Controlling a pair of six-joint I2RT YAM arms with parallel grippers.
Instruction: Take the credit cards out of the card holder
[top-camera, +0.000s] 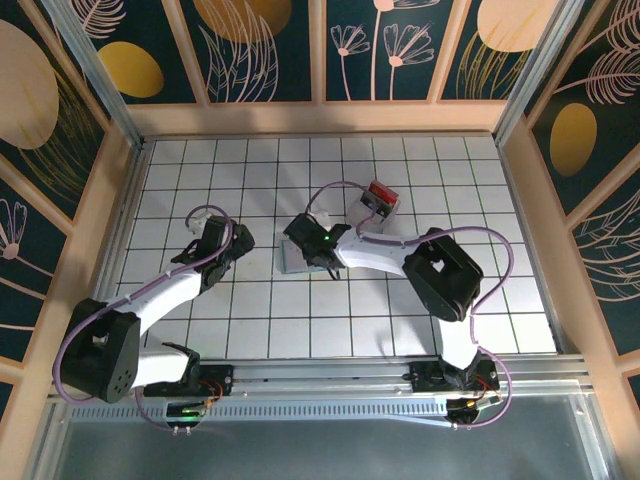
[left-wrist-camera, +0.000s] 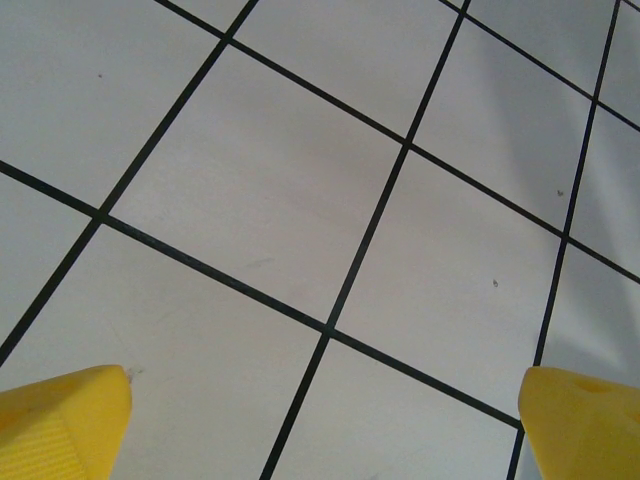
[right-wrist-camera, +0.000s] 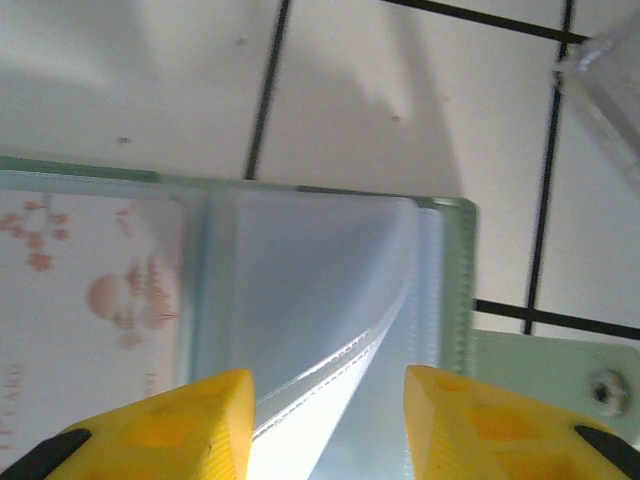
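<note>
While the left gripper (left-wrist-camera: 325, 420) hangs spread wide over bare tiles (left-wrist-camera: 260, 190) well left of the card holder (top-camera: 291, 263), the right gripper (right-wrist-camera: 328, 395) sits over that holder, fingers partway apart astride its clear sleeves (right-wrist-camera: 330, 300), grip impossible to tell, beside a pink-printed card (right-wrist-camera: 90, 300) in its pocket.

Two robot arms, the left arm (top-camera: 175, 290) and right arm (top-camera: 385, 255); two grippers, the left gripper (left-wrist-camera: 325, 425) and right gripper (right-wrist-camera: 328, 425); one card holder (top-camera: 290, 265); one card (right-wrist-camera: 90, 300) with pink print visible inside; one clear box (top-camera: 380, 200)
</note>
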